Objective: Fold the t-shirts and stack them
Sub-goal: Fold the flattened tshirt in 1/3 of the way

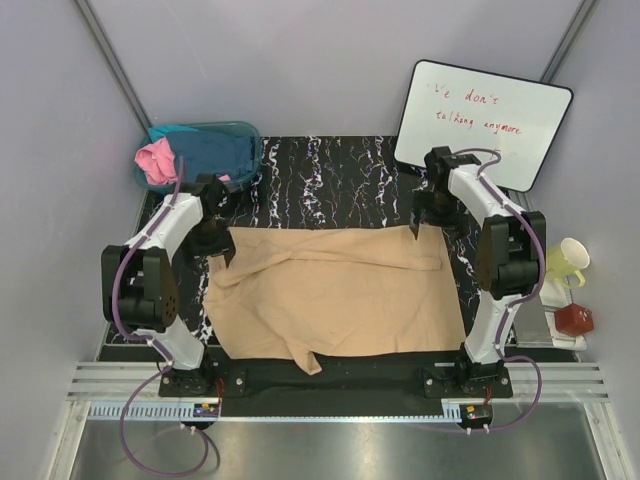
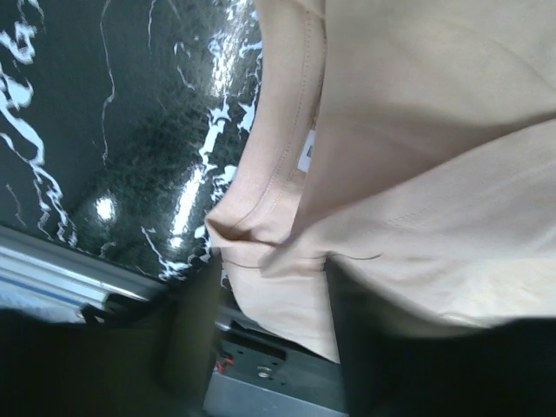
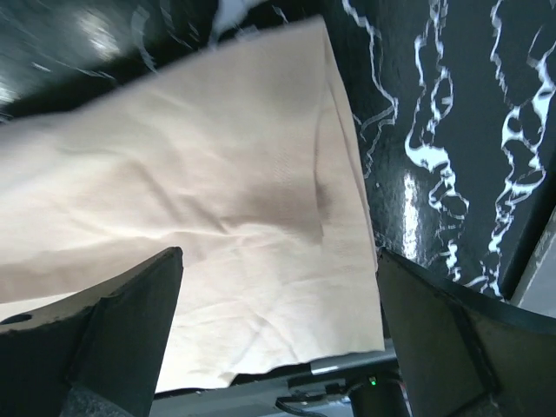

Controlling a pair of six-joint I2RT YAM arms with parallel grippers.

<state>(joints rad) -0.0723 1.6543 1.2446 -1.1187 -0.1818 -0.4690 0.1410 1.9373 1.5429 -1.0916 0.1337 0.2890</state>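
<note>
Black marbled table (image 1: 340, 165): the tan t-shirt (image 1: 340, 290) looks limp and light; I'd pinch its far corners. Right gripper (image 3: 278, 261) gapes over it; left gripper (image 2: 269, 291) is opening too.

You have a light tan-beige cloth t-shirt (image 1: 335, 295) lying spread but rumpled on the black, white-veined marble table (image 1: 330, 175). The left gripper (image 1: 226, 256) is at the shirt's far left corner and the right gripper (image 1: 414, 235) at its far right corner. A crumpled pink t-shirt (image 1: 155, 160) overhangs the rim of the see-through teal plastic tub (image 1: 250, 150), far left.
</note>
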